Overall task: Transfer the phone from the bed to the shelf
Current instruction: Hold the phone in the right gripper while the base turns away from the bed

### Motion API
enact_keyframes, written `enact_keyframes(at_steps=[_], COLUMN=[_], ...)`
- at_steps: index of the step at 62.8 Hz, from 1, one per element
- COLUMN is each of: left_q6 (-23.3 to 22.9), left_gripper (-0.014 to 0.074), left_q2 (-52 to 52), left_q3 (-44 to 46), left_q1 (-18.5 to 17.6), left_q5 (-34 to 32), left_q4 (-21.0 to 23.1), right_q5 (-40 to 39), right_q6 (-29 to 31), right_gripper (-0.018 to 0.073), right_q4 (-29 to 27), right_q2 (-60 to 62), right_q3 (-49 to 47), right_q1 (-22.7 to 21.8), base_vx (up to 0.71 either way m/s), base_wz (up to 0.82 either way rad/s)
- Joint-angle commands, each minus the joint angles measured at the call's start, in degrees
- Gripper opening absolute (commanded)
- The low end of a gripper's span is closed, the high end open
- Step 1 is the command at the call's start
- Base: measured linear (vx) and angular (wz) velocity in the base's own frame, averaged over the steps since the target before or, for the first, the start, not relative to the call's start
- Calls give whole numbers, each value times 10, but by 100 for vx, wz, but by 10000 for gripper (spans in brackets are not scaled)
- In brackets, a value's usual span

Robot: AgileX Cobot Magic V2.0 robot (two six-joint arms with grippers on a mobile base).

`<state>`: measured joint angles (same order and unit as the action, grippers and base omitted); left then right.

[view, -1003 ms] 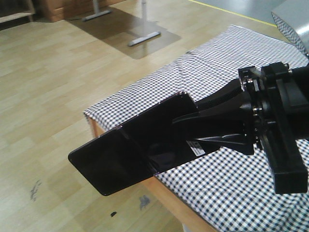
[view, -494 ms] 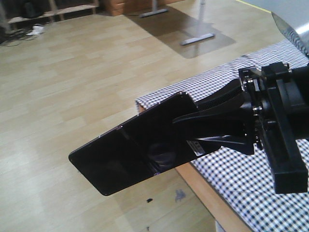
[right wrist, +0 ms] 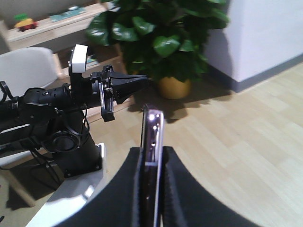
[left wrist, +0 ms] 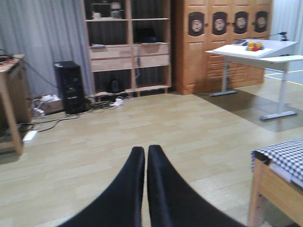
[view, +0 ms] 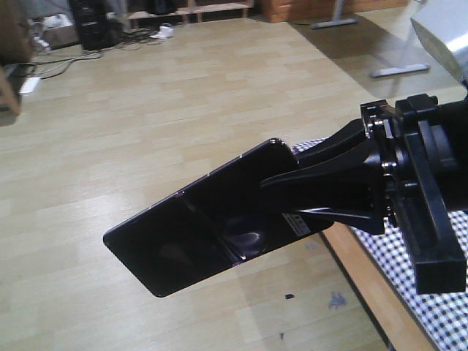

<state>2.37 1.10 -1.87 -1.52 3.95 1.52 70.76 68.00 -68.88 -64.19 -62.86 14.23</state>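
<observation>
Closest to the right wrist camera, the right gripper [right wrist: 152, 161] is clamped on the flat glossy black foldable phone [right wrist: 152, 127]. I see the phone only edge-on here, and its lower end is buried between the black fingers. From the front camera the phone juts toward 8 o'clock with its crease showing, out over the pale plank floor [view: 146, 110] and touching nothing else. A finger covers part of its small white sticker. The wide bed in black-and-white gingham cloth [view: 439, 318] sits at 4 o'clock, mostly cut off by the frame and the gripper's body. On the left wrist feed the left gripper [left wrist: 145, 153] has its fingers together with nothing between them, and their bases are cropped. Further off, at 12 o'clock in the right wrist view, a leafy potted plant [right wrist: 165, 38] stands by the wall, soft and blurred.
</observation>
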Motion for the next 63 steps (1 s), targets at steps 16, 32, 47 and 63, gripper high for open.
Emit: enact_keyframes(at_steps=[16, 32, 47, 63], left_q6=[-5, -5, -5, -5], left_gripper=[1, 1, 1, 1], left_q2=[3, 3, 3, 3], left_q3=[14, 14, 14, 14], left_q1=[1, 1, 1, 1], left_q5=[-43, -43, -43, -43], left_q4=[6, 6, 6, 6], right_q5=[29, 29, 29, 29], right_q6=[-1, -1, -1, -1], right_gripper=[-3, -3, -3, -3], right_q4=[-55, -55, -55, -55], right_q2=[12, 12, 12, 12], right_q3=[-15, -15, -15, -15], right_q1=[0, 0, 0, 0], base_vx=[-9, -4, 1, 4], base_wz=[40, 21, 7, 7])
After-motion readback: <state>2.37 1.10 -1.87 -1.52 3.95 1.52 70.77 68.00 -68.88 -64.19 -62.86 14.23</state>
